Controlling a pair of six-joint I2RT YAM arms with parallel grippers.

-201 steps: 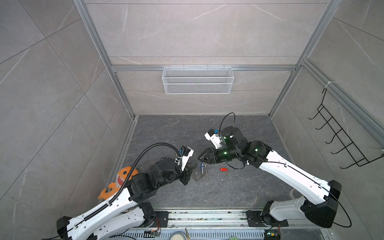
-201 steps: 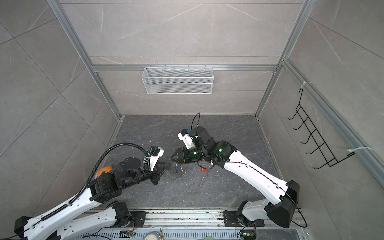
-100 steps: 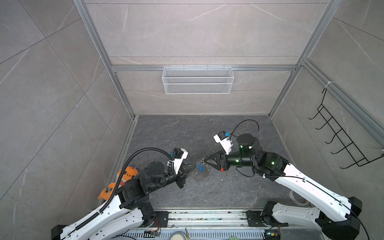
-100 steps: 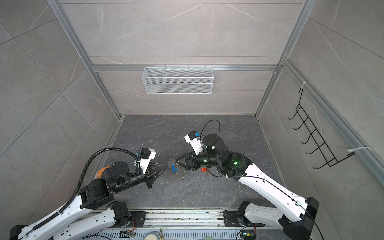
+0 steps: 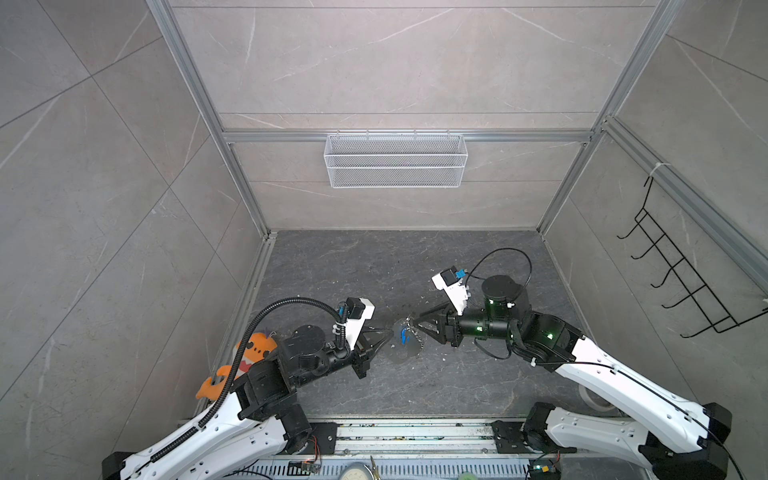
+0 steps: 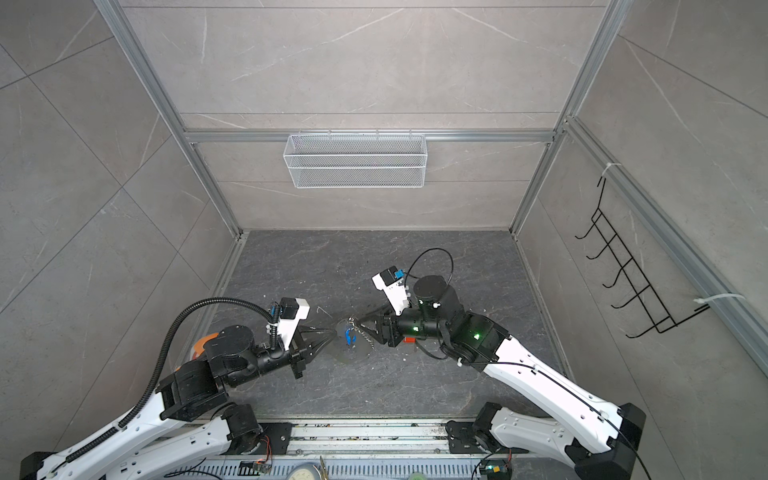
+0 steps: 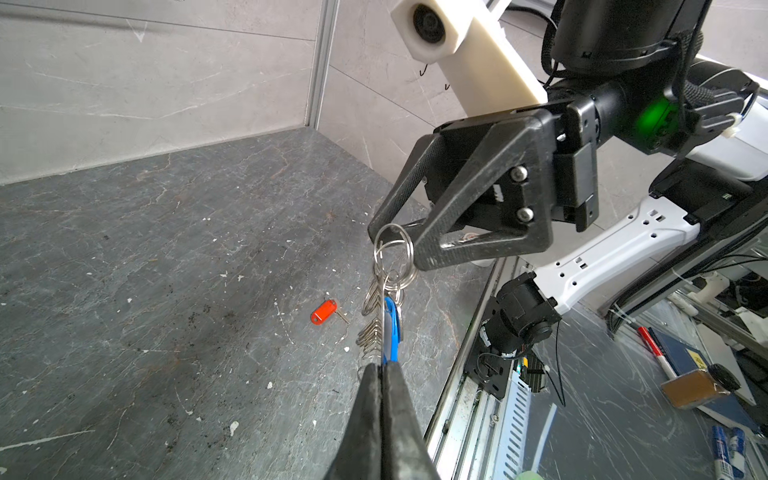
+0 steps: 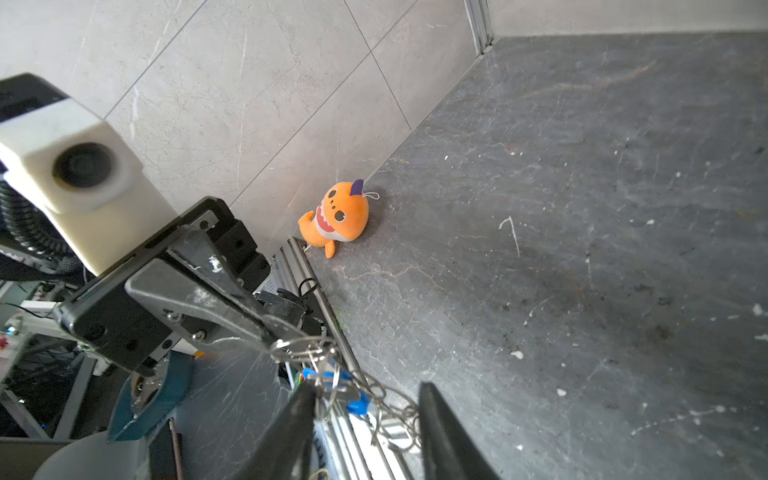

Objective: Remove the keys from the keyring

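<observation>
L fingers [image 5: 379,345] & R fingers [image 5: 434,333] flank blue-tag key [image 5: 403,335].

This was a robot lab, not a home. A left robot arm [image 5: 208,440] and a right robot arm [image 5: 623,386] were bolted to a metal rail [image 5: 415,432] at the front of a small box room with grey tile walls [image 5: 395,62] and shiny metal posts [image 5: 200,104]. A wire basket [image 5: 395,161] and a black hook rack [image 5: 683,259] hung on the walls, and a small circuit board [image 5: 306,466] with loose wires sat by the rail.
</observation>
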